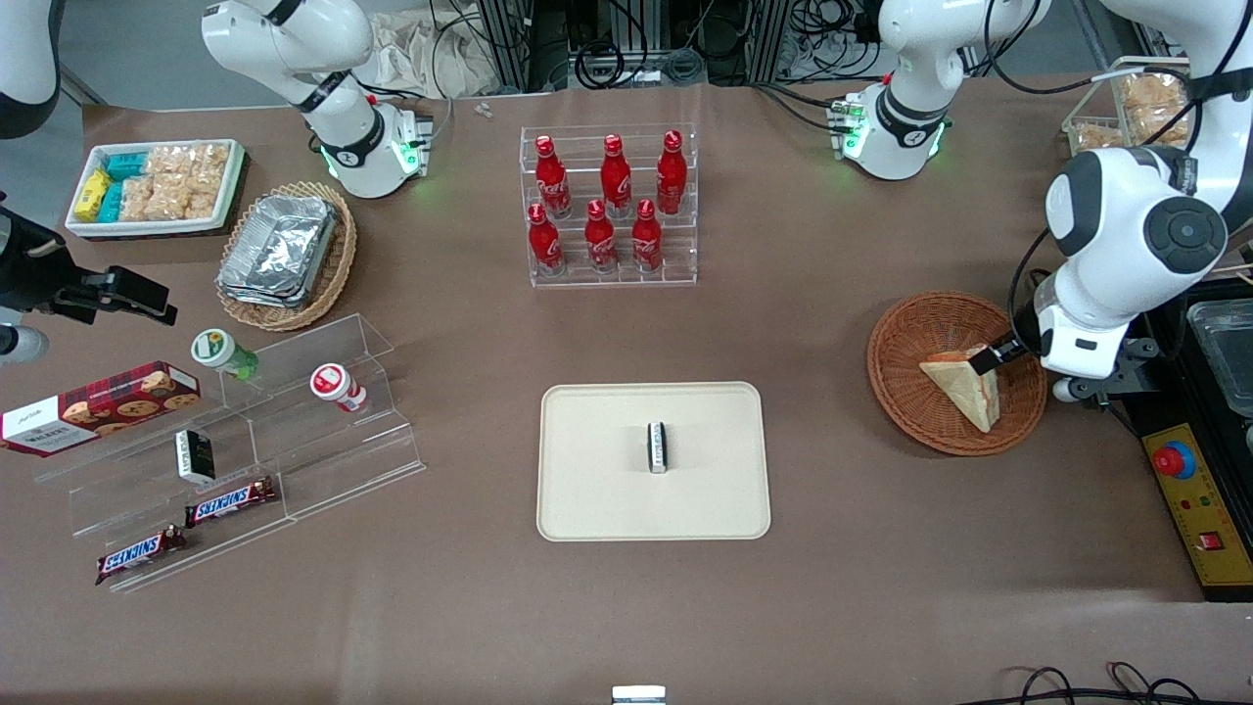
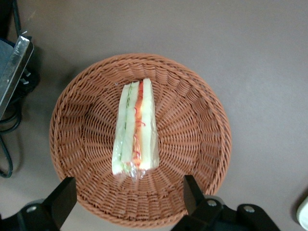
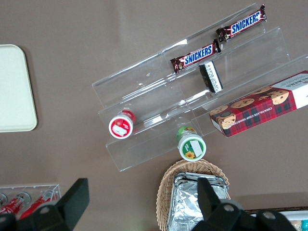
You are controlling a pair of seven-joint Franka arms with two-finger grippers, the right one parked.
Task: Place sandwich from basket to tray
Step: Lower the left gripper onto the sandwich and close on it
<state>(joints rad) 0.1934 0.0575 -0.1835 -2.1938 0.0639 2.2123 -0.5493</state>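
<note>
The sandwich [image 1: 964, 388] is a pale bread wedge with red and green filling, lying in the round reddish-brown basket [image 1: 908, 354] toward the working arm's end of the table. In the left wrist view the sandwich [image 2: 136, 126] rests across the basket's [image 2: 192, 130] middle. My left gripper [image 1: 1008, 349] hovers over the basket, at the sandwich's edge. It is open [image 2: 127, 195], its fingers [image 2: 62, 198] spread wide above the rim with nothing between them. The cream tray [image 1: 597, 490] lies mid-table, nearer the front camera.
A small black-and-white packet [image 1: 658, 447] lies on the tray. A clear rack of red bottles [image 1: 609, 208] stands farther from the camera. Acrylic steps with snacks [image 1: 245, 441], a foil-tray basket [image 1: 286, 253] and a white snack bin [image 1: 157, 186] are toward the parked arm's end. A control box [image 1: 1194, 499] sits beside the basket.
</note>
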